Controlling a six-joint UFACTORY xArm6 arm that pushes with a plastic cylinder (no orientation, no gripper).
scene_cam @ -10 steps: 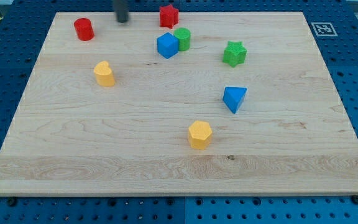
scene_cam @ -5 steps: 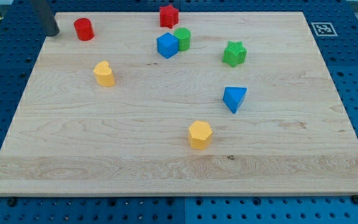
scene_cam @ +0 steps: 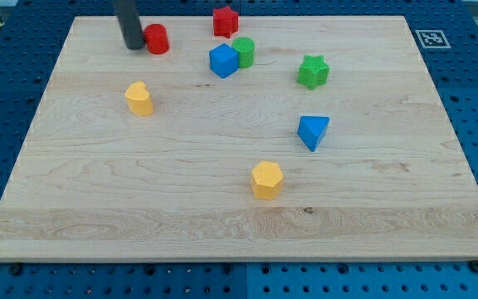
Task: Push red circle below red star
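Note:
The red circle (scene_cam: 157, 39) is a short red cylinder near the view's top, left of centre. My tip (scene_cam: 132, 46) is the lower end of the dark rod and touches the circle's left side. The red star (scene_cam: 225, 21) sits at the board's top edge, to the right of the circle and a little higher. A blue cube (scene_cam: 222, 61) and a green cylinder (scene_cam: 244, 51) stand side by side just below the red star.
A green star (scene_cam: 313, 71) is at the upper right. A blue triangle block (scene_cam: 312, 131) is right of centre. A yellow block (scene_cam: 140, 98) lies below my tip. A yellow hexagon (scene_cam: 266, 179) is at lower centre. The wooden board (scene_cam: 123, 191) ends close above the red star.
My tip swung from the top centre out to the board's left edge, then came back right against the red circle. The red circle has slid right, toward the red star.

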